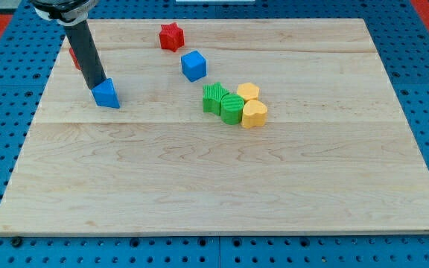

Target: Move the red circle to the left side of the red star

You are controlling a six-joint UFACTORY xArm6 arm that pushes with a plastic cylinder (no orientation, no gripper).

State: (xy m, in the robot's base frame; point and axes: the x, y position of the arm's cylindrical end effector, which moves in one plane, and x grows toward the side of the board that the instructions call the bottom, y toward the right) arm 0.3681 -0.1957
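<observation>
The red star (pixel 171 36) lies near the view's top, left of centre. The red circle (pixel 74 59) is far to its left, mostly hidden behind my rod, with only a red sliver showing. My tip (pixel 95 86) rests on the board below and to the right of the red circle, right against the upper left side of a blue triangle (pixel 106 94).
A blue cube (pixel 194 65) sits below and to the right of the red star. Near the board's middle, a green star (pixel 214 97), green circle (pixel 232 109), yellow block (pixel 248 91) and yellow heart (pixel 254 114) cluster together. The wooden board (pixel 222 186) lies on a blue pegboard.
</observation>
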